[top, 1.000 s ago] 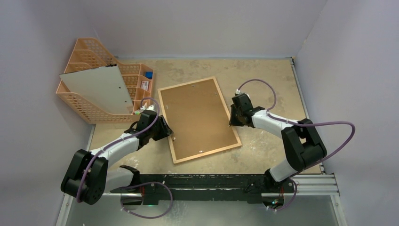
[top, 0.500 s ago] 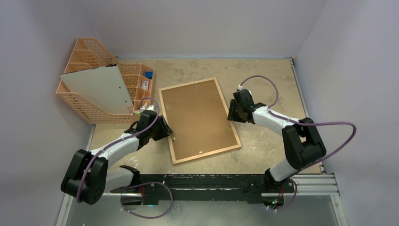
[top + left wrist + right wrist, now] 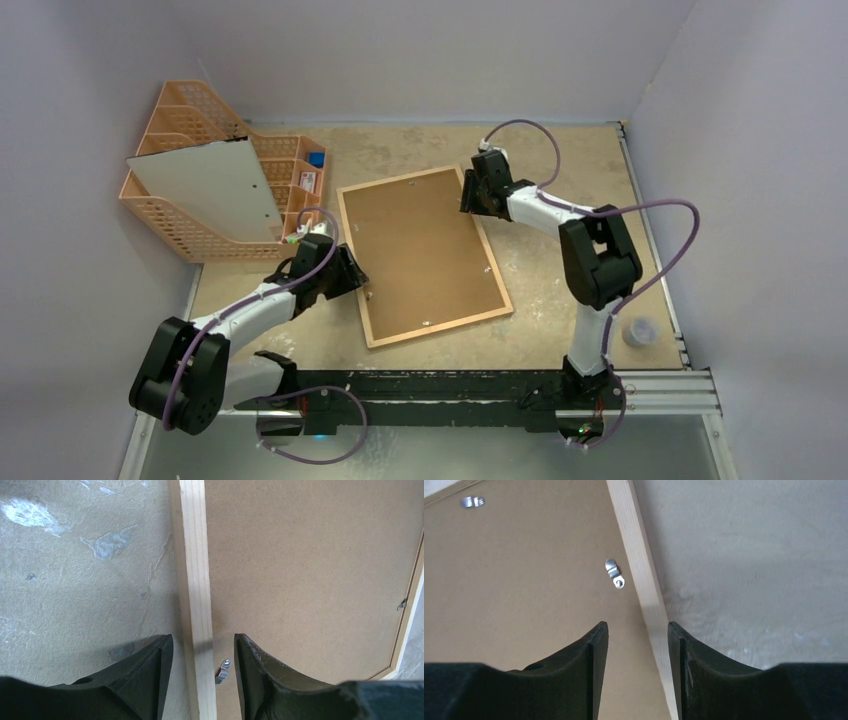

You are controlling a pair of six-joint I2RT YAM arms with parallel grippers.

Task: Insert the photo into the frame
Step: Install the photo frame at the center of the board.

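The left gripper (image 3: 202, 641) stands half open, its 2 fingers set on either side of the near-left wooden rail of the frame (image 3: 194, 570), with a gap showing on each side of the wood. Just inside its right finger a small metal clip (image 3: 223, 670) sticks up from the brown backing panel (image 3: 310, 570), which fills the frame and faces up. Outside its left finger lies the bare, mottled table (image 3: 75, 590). Ahead of this gripper the rail runs straight away to the frame's far corner

The right gripper (image 3: 637, 627) is likewise parted and grips nothing; the frame's opposite rail passes at a slant between its 2 fingers. A little ahead and to its left a second clip (image 3: 614, 573) sits on the backing beside the rail, and a third (image 3: 472, 501) lies further off near the far edge

From above, the frame lies flat and back-up between the 2 grippers, turned slightly on the table. Well beyond the left gripper stands an orange mesh organizer (image 3: 170, 232) with a pale grey sheet (image 3: 215, 185) leaning in it
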